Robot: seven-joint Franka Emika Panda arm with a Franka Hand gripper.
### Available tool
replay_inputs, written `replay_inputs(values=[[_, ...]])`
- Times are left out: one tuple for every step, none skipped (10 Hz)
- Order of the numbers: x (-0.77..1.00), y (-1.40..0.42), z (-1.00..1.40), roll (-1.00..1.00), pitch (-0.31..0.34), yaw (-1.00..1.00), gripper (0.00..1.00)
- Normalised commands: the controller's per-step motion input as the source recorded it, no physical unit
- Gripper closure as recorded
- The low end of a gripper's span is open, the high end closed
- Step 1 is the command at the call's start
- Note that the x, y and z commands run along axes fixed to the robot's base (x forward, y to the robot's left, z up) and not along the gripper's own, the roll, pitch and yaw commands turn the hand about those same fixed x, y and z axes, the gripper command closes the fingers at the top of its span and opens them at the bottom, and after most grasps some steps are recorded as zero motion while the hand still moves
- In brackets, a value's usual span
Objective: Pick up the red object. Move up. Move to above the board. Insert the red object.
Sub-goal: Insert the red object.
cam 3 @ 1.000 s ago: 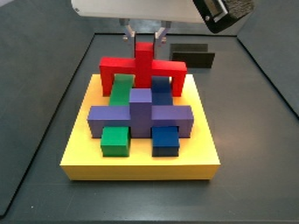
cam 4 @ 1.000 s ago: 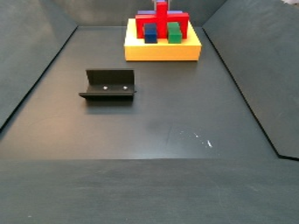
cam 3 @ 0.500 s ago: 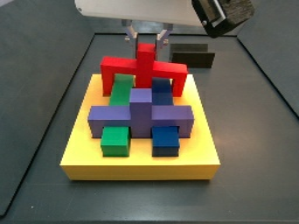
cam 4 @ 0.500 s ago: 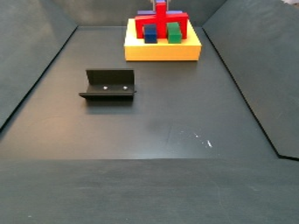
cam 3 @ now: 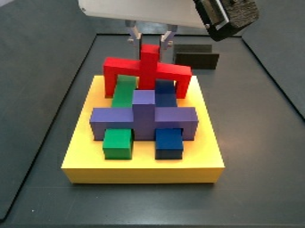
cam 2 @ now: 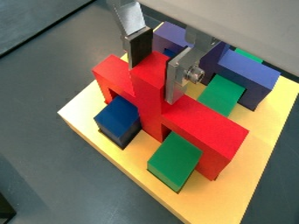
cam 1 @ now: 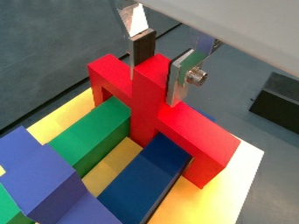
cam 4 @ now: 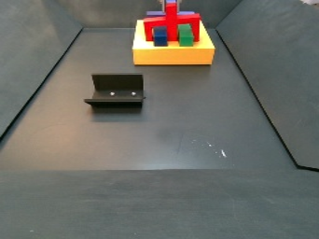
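Note:
The red object [cam 3: 131, 68] sits on the far end of the yellow board [cam 3: 143, 169], its legs straddling a green block [cam 1: 87, 140] and a blue block [cam 1: 146, 179]. Its upright stem [cam 1: 149, 96] rises between the fingers of my gripper [cam 1: 162, 80], which is shut on the stem's top. In the wrist views the dark pad [cam 2: 139, 52] and the silver finger plate [cam 2: 177, 80] press either side of the red object [cam 2: 198, 131]. The far-off side view shows the gripper [cam 4: 173, 7] over the board [cam 4: 174, 56] at the back of the floor.
A purple cross-shaped block [cam 3: 143, 116] fills the board's middle, with the near ends of the long green and blue blocks showing in front. The dark fixture [cam 4: 116, 91] stands on the grey floor away from the board. Walls enclose the floor.
The wrist has shifted only very slightly above the board. The red object stays in the same place, with the fingers still around its stem.

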Motion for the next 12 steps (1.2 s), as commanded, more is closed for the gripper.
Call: replay_inputs(values=[[-0.02,0.0,0.0,-0.02,0.0,0.0,1.0],[0.0,0.0,-0.13,0.0,-0.003,0.0,1.0],[0.05,-0.07,-0.1,0.13,0.0,0.0,1.0],[0.03,-0.11,-0.07,0.18,0.0,0.13,1.0],[0.09,-0.08,-0.2,0.1,-0.043,0.33,1.0],[0.07,-0.07,-0.35,0.0,-0.146,0.39,1.0],[0.03,0.0,-0.35,-0.04,-0.137,0.35,1.0],[0.33,0.0,-0.05,0.0,0.0,0.36,1.0],[0.17,0.02,-0.17,0.0,0.0,0.18,1.0],[0.0,0.09,-0.2,-0.03,-0.021,-0.03,1.0],[-0.24,0.14,-0.35,-0.13,-0.171,-0.08,1.0],[-0.47,0.18,-0.56,-0.13,-0.327,-0.05,1.0]])
